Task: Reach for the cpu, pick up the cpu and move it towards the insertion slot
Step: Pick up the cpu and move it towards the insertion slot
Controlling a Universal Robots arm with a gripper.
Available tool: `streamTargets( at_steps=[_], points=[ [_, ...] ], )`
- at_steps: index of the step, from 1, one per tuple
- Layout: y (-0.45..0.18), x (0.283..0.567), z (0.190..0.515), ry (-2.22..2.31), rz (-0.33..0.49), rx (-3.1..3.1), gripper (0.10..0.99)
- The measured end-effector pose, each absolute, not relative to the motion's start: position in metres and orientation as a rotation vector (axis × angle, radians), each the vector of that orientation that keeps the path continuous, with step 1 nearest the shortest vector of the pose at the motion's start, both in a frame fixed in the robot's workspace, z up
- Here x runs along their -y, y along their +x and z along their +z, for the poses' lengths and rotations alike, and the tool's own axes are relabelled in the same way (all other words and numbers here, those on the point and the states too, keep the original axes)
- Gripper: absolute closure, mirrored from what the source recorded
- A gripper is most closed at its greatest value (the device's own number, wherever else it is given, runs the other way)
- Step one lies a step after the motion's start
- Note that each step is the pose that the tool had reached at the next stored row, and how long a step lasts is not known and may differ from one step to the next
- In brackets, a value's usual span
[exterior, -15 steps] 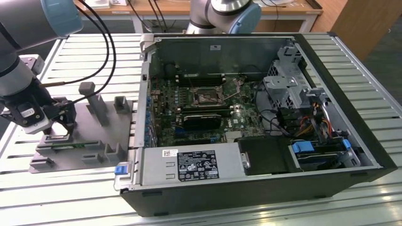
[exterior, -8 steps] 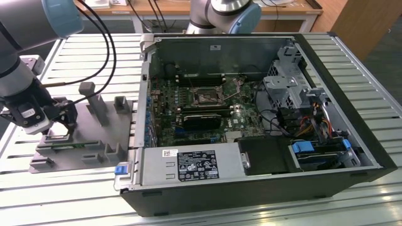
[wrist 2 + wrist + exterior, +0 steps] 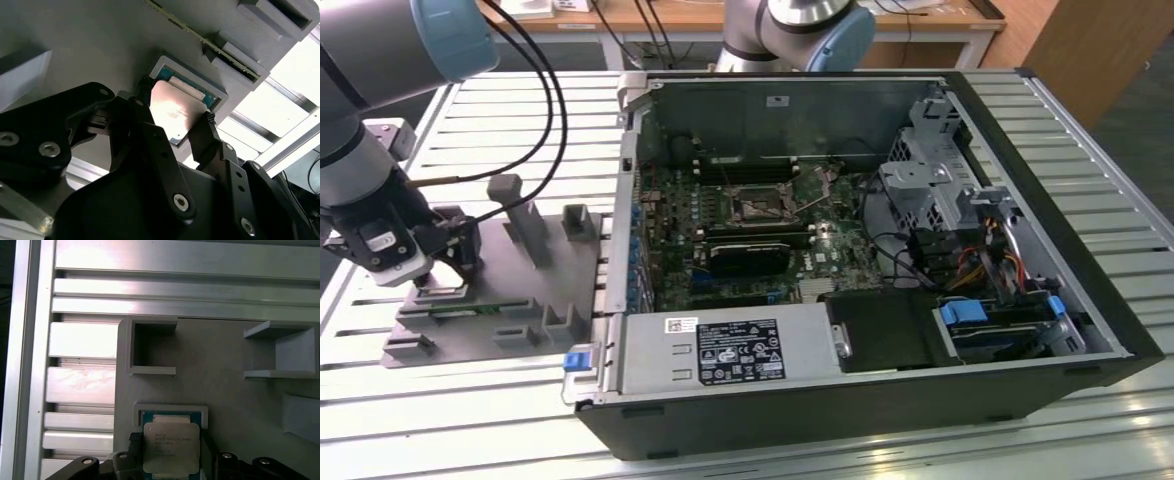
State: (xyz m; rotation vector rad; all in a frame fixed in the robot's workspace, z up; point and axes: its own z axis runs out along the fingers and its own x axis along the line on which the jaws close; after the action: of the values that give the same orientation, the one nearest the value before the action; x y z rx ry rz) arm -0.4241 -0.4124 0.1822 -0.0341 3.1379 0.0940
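The cpu (image 3: 171, 450), a flat silvery square chip, sits between my gripper's (image 3: 171, 439) black fingers, still seated in its recess (image 3: 172, 409) in the grey plastic tray (image 3: 220, 375). In the second wrist view the cpu (image 3: 176, 116) is slightly tilted, with a fingertip beside each of two opposite edges, but the gripper (image 3: 176, 104) is not yet shut on it. In the exterior view the gripper (image 3: 440, 277) hangs low over the tray (image 3: 520, 300) at that view's left. The insertion slot (image 3: 758, 205) lies on the motherboard inside the open computer case, well off towards that view's right.
Upright grey posts (image 3: 520, 215) rise from the tray beside the gripper. The computer case wall (image 3: 630, 200) stands between the tray and the motherboard. A black card (image 3: 750, 255), drive cages (image 3: 934, 190) and cables (image 3: 974, 265) crowd the case interior. A second arm's base (image 3: 794, 30) stands behind the case.
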Motion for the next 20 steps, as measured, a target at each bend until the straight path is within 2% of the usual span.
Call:
streamTargets(
  at_steps=[20],
  points=[
    [-0.424, 0.412, 0.213, -0.034, 0.095, -3.138, 0.541]
  ],
)
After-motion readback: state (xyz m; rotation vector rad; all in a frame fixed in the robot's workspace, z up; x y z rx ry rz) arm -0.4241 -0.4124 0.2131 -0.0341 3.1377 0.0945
